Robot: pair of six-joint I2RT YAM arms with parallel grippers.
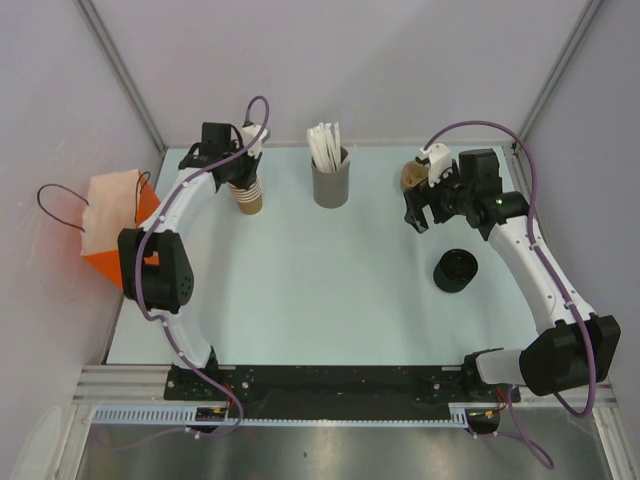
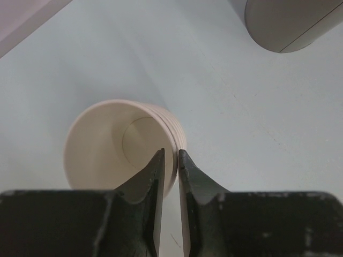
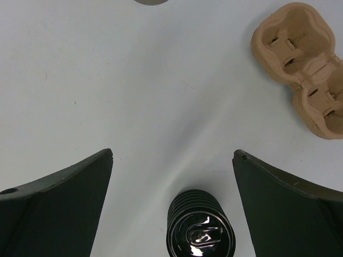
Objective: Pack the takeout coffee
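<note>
No single takeout coffee cup stands apart in these views. A stack of nested brown cups (image 1: 250, 198) stands at the back left, and the left wrist view looks down into its pale top cup (image 2: 107, 152). My left gripper (image 1: 245, 180) sits on that stack. One finger is inside the top cup and the other outside, pinched on its rim (image 2: 170, 152). My right gripper (image 1: 420, 218) hangs wide open at the back right, nothing between its fingers (image 3: 172, 152). A stack of black lids (image 3: 201, 227) lies just below it in the right wrist view.
A grey cup of white sticks (image 1: 330, 178) stands at the back centre, close to the cup stack (image 2: 289, 24). A tan pulp cup carrier (image 3: 303, 64) lies by the right gripper (image 1: 410, 177). The black lids (image 1: 455, 270) sit at right. An orange and paper bag (image 1: 115, 215) hangs off the left edge.
</note>
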